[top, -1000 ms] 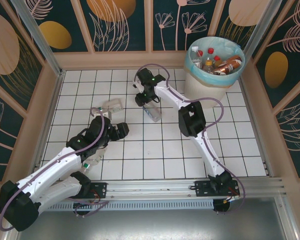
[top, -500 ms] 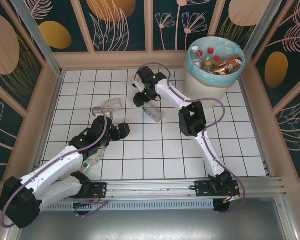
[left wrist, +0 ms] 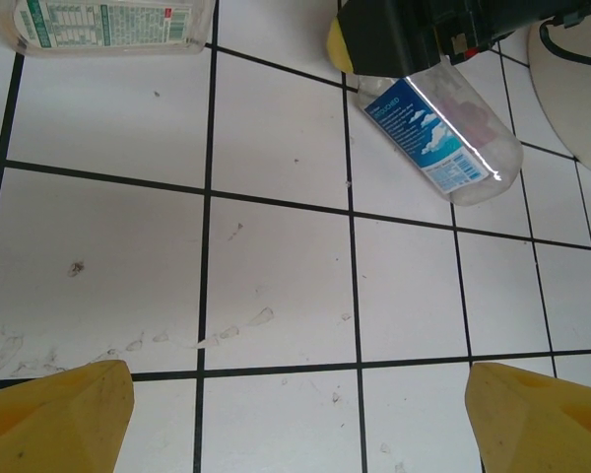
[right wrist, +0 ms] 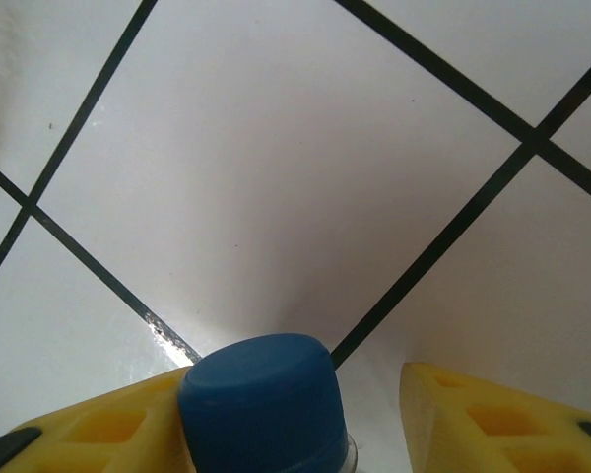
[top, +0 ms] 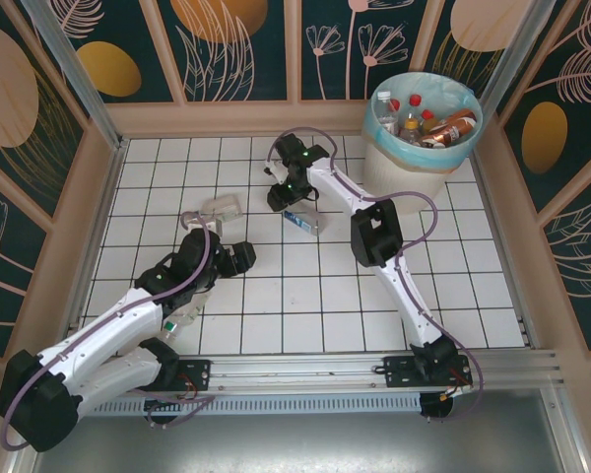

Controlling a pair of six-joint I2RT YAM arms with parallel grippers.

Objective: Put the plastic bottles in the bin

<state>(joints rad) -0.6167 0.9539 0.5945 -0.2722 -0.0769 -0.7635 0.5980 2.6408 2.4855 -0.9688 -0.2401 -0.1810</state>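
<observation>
White tiles (top: 295,296) are bearing the blue-capped bottle (left wrist: 438,133) the right gripper (right wrist: 294,379) is straddling, clamp unclear, left gripper (left wrist: 300,414) gaping empty; probably nearing a firm squeeze and lift to the bin (top: 399,172).

White tiles, black grid lines on floor (top: 276,286). Walls (top: 227,39) dark teal, orange ovals, pale leaf outlines. There's bin (top: 426,168), cream-white, liner bag (top: 460,91) light blue. Bottles in bin (top: 451,128) flash red caps, orange-brown label. Floor bottle (left wrist: 443,138) clear, blue label with white clouds. Cap (right wrist: 261,404) blue. Second bottle (left wrist: 108,22): white label, green print. Left gripper fingertips (left wrist: 54,414) yellow, right gripper fingertips (right wrist: 492,424) yellow too. Arms (top: 98,347) white, black joints.
</observation>
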